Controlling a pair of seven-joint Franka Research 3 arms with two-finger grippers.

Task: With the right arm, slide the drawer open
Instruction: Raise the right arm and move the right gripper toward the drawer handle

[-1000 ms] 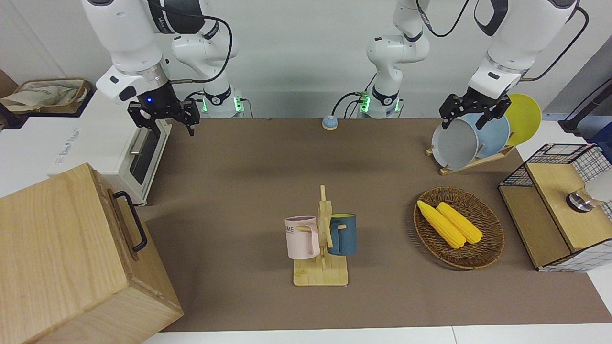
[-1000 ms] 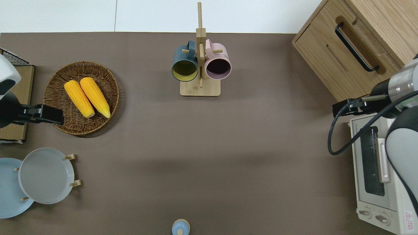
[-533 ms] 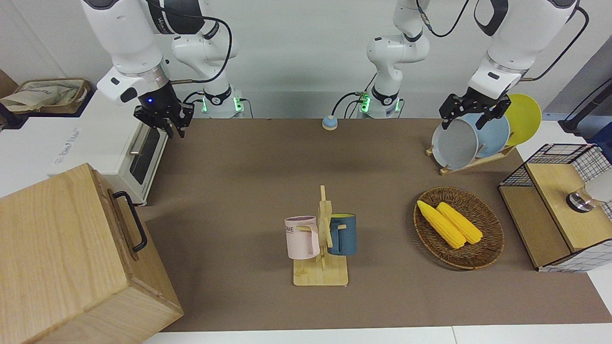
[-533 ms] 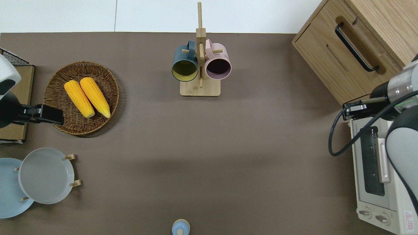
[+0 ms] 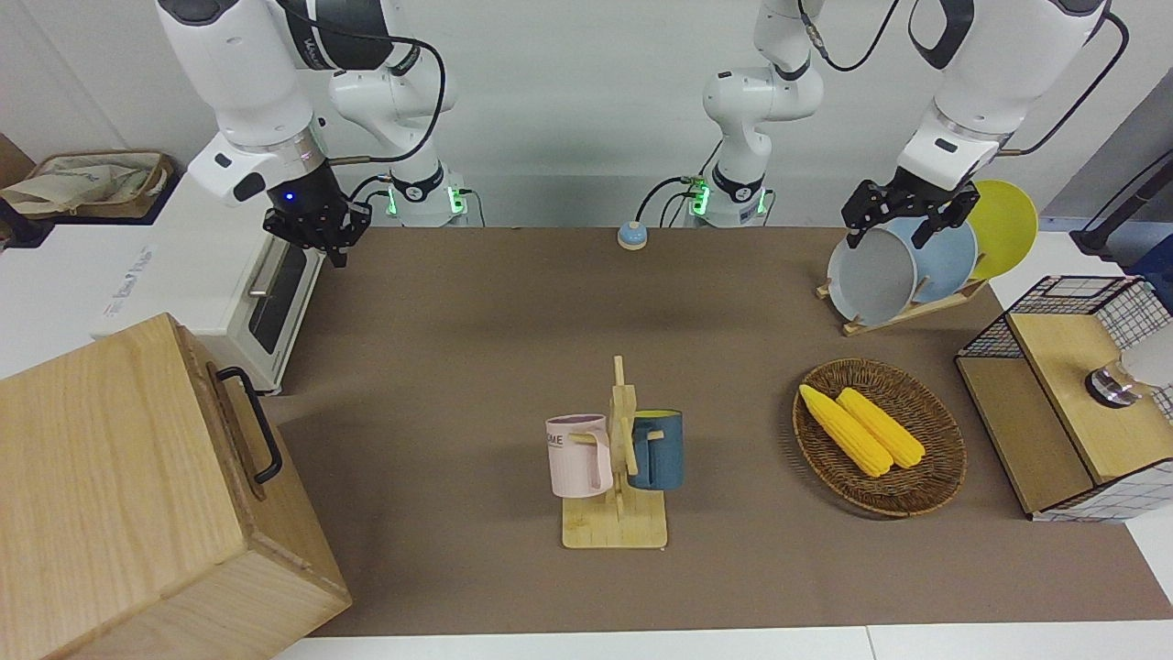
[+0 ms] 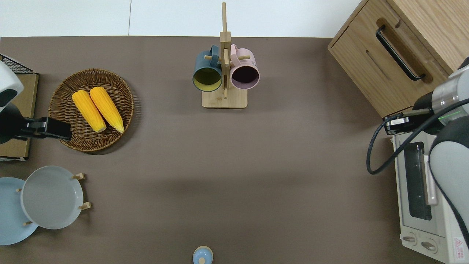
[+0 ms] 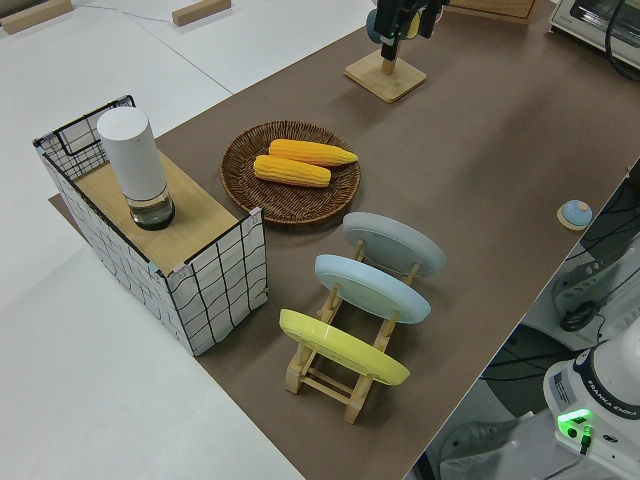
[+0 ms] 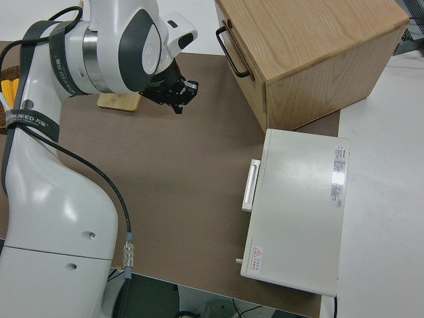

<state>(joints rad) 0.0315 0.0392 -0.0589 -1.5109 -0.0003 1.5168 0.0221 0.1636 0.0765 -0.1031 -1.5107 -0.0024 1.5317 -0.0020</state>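
Note:
The drawer (image 6: 366, 36) is a light-wood panel in the pale wooden cabinet (image 6: 432, 22) at the right arm's end of the table. It stands closed, with its black bar handle (image 6: 397, 53) free; the handle also shows in the front view (image 5: 259, 431). My right gripper (image 6: 394, 124) is shut and empty, with a blue light at its wrist. It hangs over the table where the cabinet's near corner meets the oven's far corner. It touches nothing and is well short of the handle. It also shows in the front view (image 5: 321, 234) and the right side view (image 8: 180, 94). My left arm is parked, its gripper (image 5: 903, 229) open.
A white toaster oven (image 6: 421, 190) stands just nearer to the robots than the cabinet. A mug rack (image 6: 224, 73) with two mugs stands mid-table. A wicker basket (image 6: 66, 139) with two corn cobs, a plate rack (image 5: 903, 316) and a wire-mesh rack (image 5: 1072, 394) are toward the left arm's end.
My right gripper has closed, so it looks narrower from the front, and has shifted slightly toward the cabinet's corner. The drawer and the left arm have not moved.

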